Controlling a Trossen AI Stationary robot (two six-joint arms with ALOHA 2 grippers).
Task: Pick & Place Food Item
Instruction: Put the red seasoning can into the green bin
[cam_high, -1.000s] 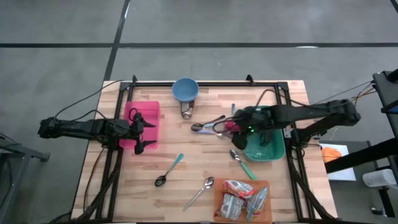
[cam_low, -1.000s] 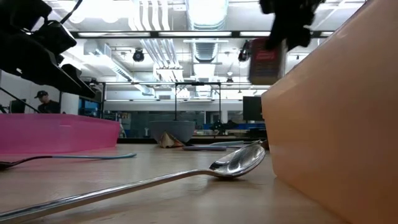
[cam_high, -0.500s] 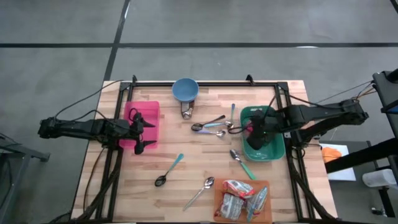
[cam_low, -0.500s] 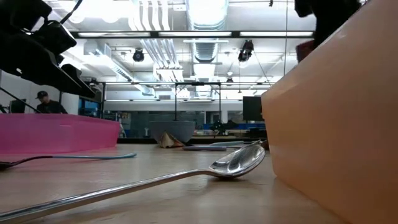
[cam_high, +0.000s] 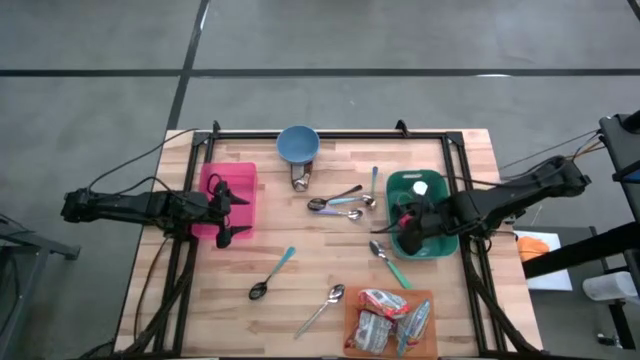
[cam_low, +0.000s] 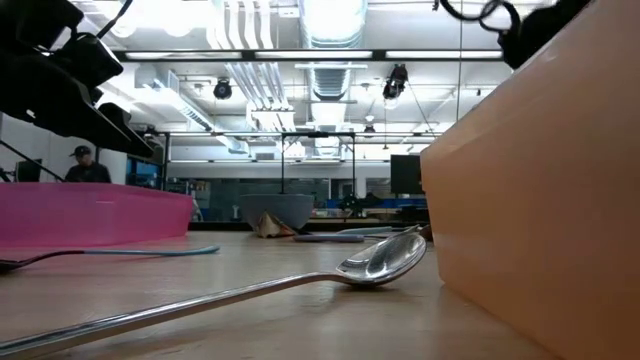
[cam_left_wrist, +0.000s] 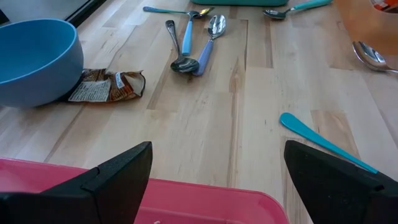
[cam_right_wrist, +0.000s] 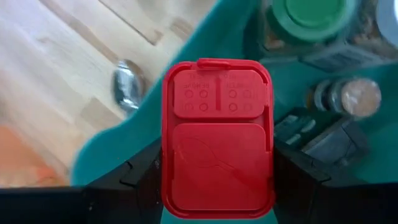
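Note:
My right gripper (cam_high: 409, 222) is shut on a red-lidded container (cam_right_wrist: 217, 140) and hangs over the near left part of the green bin (cam_high: 437, 247) at the table's right. The bin holds a green-lidded jar (cam_right_wrist: 310, 15) and other small jars (cam_right_wrist: 351, 96). At the table's left, my left gripper (cam_left_wrist: 217, 186) waits open above the pink bin (cam_high: 240, 178), holding nothing. A brown food wrapper (cam_left_wrist: 106, 87) lies on the table, its end against the blue bowl (cam_left_wrist: 31, 59). My right gripper pinches the red-lidded container by its two opposite sides (cam_right_wrist: 166, 155) between its two fingers (cam_right_wrist: 127, 180). The fingers come from above, pointing steeply down. The container is upright with its flip lid (cam_right_wrist: 217, 90) up, lifted over the green bin's edge.
Several spoons lie mid-table (cam_high: 338, 203), one beside the green bin (cam_right_wrist: 127, 84), others nearer (cam_high: 270, 275) (cam_low: 380, 260). An orange tray (cam_high: 352, 330) with food packets sits at the near right. Bare wood lies between the pink bin and the spoons.
My right gripper has carried the red-lidded container from above the spoons toward the table's right and near edges and down, over the green bin. It has rolled about its own axis and tipped steeper. It stays shut on the container.

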